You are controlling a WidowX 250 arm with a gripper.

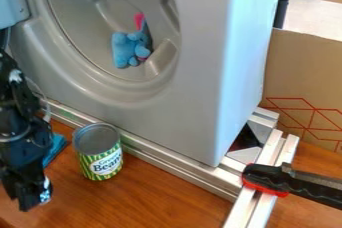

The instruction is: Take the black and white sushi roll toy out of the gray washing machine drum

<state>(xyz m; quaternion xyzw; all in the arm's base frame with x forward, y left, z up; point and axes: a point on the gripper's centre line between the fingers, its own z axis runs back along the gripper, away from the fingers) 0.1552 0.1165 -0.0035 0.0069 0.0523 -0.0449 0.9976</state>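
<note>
Washer (194,114): grey, biggest item, stands behind the can, round opening facing out, pale side panel to the right. Bench (160,197): brown wood grain, under the can and in front of it. Cardboard (300,62): brown, red line pattern low down, far right of the can and farther back. Arm (20,132): black, comes in left of the can, hangs down over the bench. Gripper (33,203) at its low end, left of the can and a bit nearer the camera, well apart from it. Cannot tell whether it's open or shut, or if it has hold of anything. Rails (180,171): silver metal, one running along the washer base just behind the can, others meeting it at a corner well right of the can. Clamp (314,187): black with red pad, on the rails, right of the can. Can (100,162): the thing nearest the gripper, upright on bench, green and yellow stripes, white label, grey metal top; close to the rail, can't tell if touching. Plush (127,49): blue with pink bit on top, inside washer opening, above and behind the can. Cloth (56,149): blue, just left of the can, partly hidden by arm.
</note>
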